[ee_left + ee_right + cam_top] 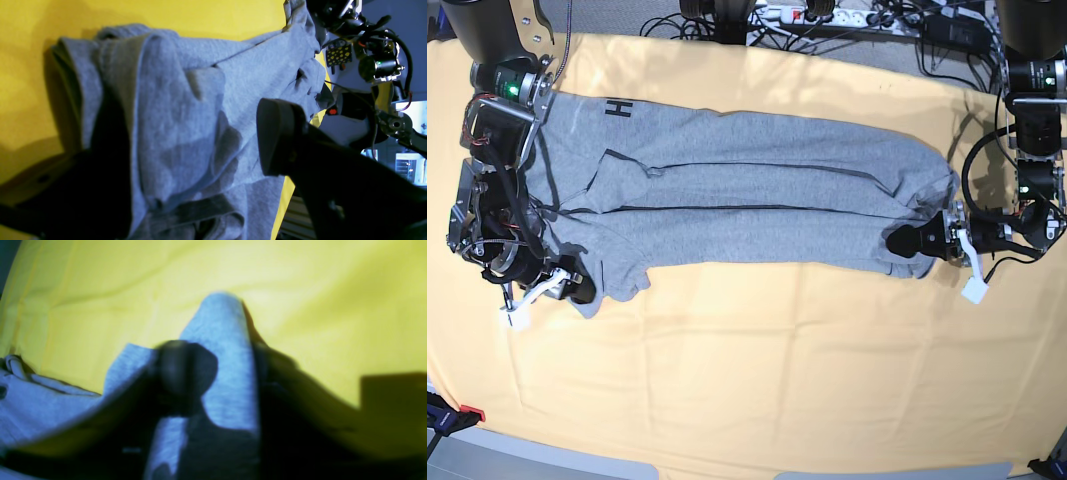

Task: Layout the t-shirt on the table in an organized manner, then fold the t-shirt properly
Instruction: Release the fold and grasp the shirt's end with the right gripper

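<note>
Both arms at the ends of the shirt

The t-shirt (757, 195) lies stretched in a long band across the counter (757, 380). Right gripper (227, 373), jaws closing on a grey fold at the sleeve corner; left gripper (924, 240), jaws spread wide with bunched cloth lying between them.

My base view looks straight down over the whole table (747, 400). Both wrist cameras sit close and low at opposite ends of the t-shirt (757, 200), all views sharing it.
</note>
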{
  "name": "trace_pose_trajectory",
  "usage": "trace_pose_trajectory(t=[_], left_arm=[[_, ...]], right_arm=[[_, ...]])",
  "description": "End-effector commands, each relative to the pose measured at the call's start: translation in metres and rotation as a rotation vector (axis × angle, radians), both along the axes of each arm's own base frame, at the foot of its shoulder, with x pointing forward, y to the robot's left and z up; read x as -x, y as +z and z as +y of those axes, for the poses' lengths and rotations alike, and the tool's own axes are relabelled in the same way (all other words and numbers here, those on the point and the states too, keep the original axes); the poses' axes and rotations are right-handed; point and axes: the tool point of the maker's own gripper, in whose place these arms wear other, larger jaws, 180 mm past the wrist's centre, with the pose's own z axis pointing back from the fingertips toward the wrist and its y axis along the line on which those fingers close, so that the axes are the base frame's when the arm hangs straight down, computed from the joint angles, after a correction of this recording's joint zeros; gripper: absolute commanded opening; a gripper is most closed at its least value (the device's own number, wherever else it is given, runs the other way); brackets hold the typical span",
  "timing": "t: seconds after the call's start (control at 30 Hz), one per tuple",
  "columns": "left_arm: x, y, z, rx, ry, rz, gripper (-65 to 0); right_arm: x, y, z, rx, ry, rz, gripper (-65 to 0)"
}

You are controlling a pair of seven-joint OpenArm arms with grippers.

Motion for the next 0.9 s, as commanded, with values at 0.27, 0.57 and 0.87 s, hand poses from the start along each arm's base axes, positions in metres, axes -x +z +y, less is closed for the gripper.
trace_pose_trajectory(t=[0.27, 0.57, 0.87], left_arm=[[-0.002, 0.003, 0.009, -0.044, -0.009, -0.009, -21.5], [-0.002, 0.004, 0.009, -0.044, -0.009, -0.010, -21.5], [-0.003, 0.004, 0.009, -0.043, -0.008, -0.011, -21.5]], right_arm=[[-0.013, 0.070, 0.007, -0.034, 0.103, -0.109, -65.0], [0.066, 0.089, 0.028, 0.167, 0.241, -0.224, -65.0], [0.147, 0.101, 0.060, 0.320, 0.376, -0.274, -65.0]])
